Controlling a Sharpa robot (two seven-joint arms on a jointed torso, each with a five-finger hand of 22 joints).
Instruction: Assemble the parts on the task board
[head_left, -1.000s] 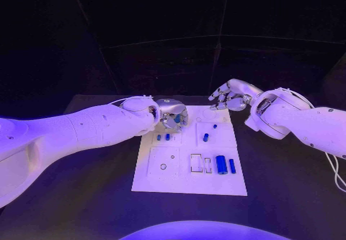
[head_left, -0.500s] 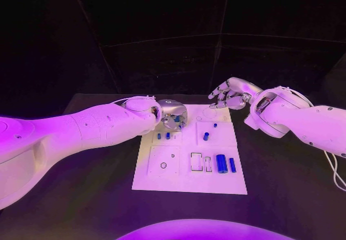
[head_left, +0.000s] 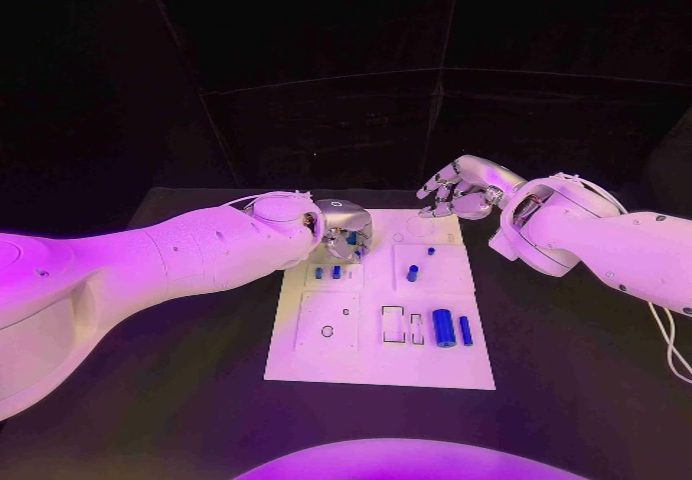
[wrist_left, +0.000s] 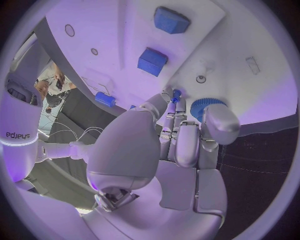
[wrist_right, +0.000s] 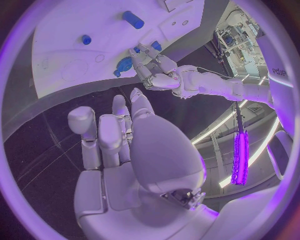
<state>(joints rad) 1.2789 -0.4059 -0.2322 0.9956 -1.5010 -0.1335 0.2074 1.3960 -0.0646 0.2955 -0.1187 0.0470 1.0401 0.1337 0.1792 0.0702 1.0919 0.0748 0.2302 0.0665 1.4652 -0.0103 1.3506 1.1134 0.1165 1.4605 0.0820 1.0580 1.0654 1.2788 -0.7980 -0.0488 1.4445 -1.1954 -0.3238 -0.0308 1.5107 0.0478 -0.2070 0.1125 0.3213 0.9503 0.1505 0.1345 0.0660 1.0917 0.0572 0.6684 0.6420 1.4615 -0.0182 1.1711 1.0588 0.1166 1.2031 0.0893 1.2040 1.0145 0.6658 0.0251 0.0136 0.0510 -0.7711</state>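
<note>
Item: white rectangular task board (head_left: 378, 370), flat on the black counter (head_left: 577, 400).

Left robot hand (head_left: 343, 232): over the board's far left corner, fingers curled down and closed on a small blue peg, which sits at the fingertips just above the white surface. Compared with a second ago the hand has barely shifted; it remains over the same corner with the part in its grasp. Judgement: seating of this part is under way and not finished.

Right robot hand (head_left: 459, 192): raised beyond the board's far right corner, fingers apart, holding nothing. Its place matches the earlier pictures, so it reads as waiting.

Parts on board, unmoved since before: two small blue pegs (head_left: 326, 272) just near the left hand; a short blue cylinder (head_left: 411, 273) at mid-board with a tiny blue stud (head_left: 428, 252) beyond it; a large blue cylinder (head_left: 443, 328) and a slim blue bar (head_left: 464, 331) side by side near the right edge.

Meaning for the task: little progress in this interval; most parts not yet assembled.
</note>
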